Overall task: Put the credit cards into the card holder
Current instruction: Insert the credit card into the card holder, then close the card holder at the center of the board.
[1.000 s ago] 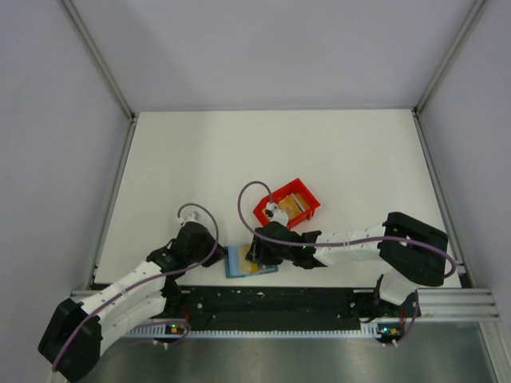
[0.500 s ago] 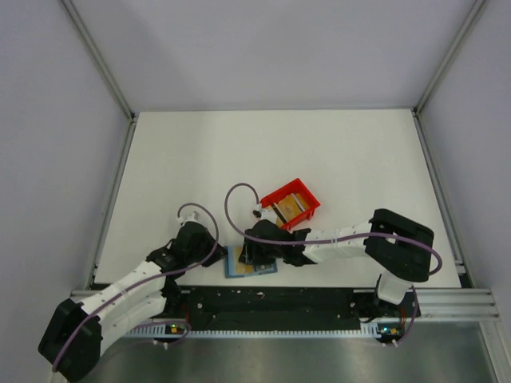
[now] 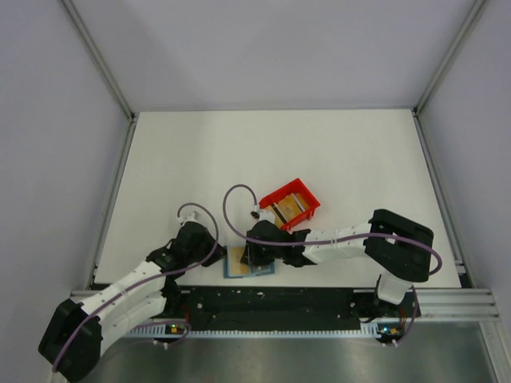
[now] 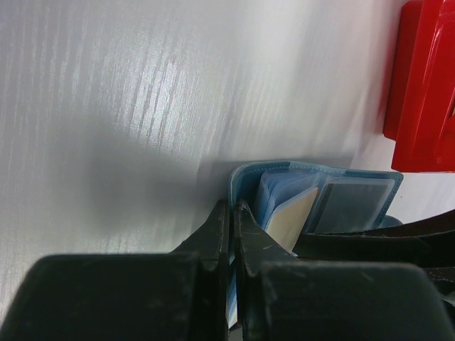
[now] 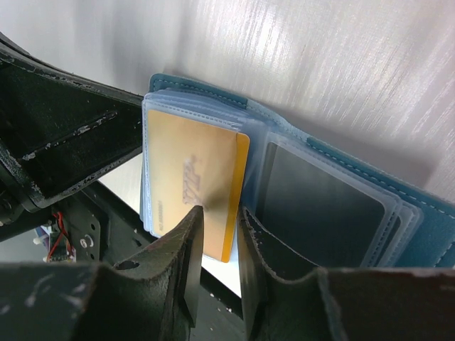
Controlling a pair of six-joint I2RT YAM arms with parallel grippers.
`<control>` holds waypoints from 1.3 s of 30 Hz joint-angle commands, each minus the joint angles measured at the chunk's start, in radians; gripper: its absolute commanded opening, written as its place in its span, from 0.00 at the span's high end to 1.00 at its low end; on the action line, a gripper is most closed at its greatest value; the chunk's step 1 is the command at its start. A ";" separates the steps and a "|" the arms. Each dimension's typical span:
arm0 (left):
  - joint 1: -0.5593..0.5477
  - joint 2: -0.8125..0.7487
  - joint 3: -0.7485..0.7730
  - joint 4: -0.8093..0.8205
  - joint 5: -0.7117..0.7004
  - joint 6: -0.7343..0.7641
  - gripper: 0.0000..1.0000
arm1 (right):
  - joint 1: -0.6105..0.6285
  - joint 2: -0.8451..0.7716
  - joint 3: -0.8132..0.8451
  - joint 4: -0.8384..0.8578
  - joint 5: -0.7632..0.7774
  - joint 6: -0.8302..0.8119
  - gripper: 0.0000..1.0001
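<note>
The teal card holder (image 3: 237,268) lies open at the table's near edge. My left gripper (image 3: 214,256) is shut on its left cover edge (image 4: 245,177), jaws pressed together. My right gripper (image 3: 254,257) is over the holder, jaws a small gap apart (image 5: 220,213), astride the right edge of a gold card (image 5: 188,170). That card lies in the left clear pocket with its right edge sticking out. A dark grey card (image 5: 320,206) sits in the right pocket. In the left wrist view the gold card (image 4: 295,217) and grey card (image 4: 352,206) show too.
The red bin (image 3: 289,204) stands just behind the holder and has more cards inside; it also shows in the left wrist view (image 4: 426,85). The black rail (image 3: 271,299) runs along the near edge right below the holder. Grey walls close in both sides.
My right gripper has moved left over the holder. The gold card now sits farther to the left in the holder. The left arm has not moved.
</note>
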 commanded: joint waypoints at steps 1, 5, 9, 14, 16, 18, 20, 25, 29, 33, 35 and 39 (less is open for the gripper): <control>0.000 0.001 -0.005 -0.026 -0.021 0.013 1.00 | 0.024 0.004 0.011 0.103 -0.049 0.000 0.77; 0.002 -0.003 0.008 -0.048 -0.031 0.024 1.00 | 0.023 -0.027 -0.023 0.148 -0.038 -0.020 0.84; 0.000 -0.009 0.047 -0.101 -0.051 0.048 1.00 | 0.021 -0.108 -0.038 0.067 0.054 -0.061 0.64; 0.000 -0.008 0.135 -0.189 -0.088 0.110 1.00 | 0.020 -0.244 -0.059 -0.053 0.173 -0.115 0.55; 0.002 -0.002 0.169 -0.219 -0.085 0.136 1.00 | 0.015 -0.275 -0.066 -0.119 0.216 -0.114 0.53; 0.002 0.004 0.199 -0.235 -0.067 0.157 1.00 | 0.009 -0.288 -0.063 -0.194 0.261 -0.115 0.52; 0.000 0.010 0.228 -0.249 -0.067 0.167 1.00 | 0.009 -0.295 -0.064 -0.254 0.304 -0.117 0.52; 0.002 0.040 0.268 -0.266 -0.025 0.173 1.00 | 0.010 -0.257 -0.035 -0.329 0.318 -0.109 0.50; 0.002 0.052 0.276 -0.270 -0.021 0.179 1.00 | 0.021 -0.216 0.003 -0.377 0.361 -0.102 0.49; 0.002 0.053 0.276 -0.270 -0.018 0.184 1.00 | 0.021 -0.186 0.028 -0.386 0.370 -0.100 0.49; 0.002 0.053 0.278 -0.272 -0.016 0.184 1.00 | 0.023 -0.179 0.033 -0.387 0.373 -0.097 0.51; 0.000 0.055 0.285 -0.276 -0.016 0.185 1.00 | 0.024 -0.183 0.023 -0.394 0.379 -0.086 0.69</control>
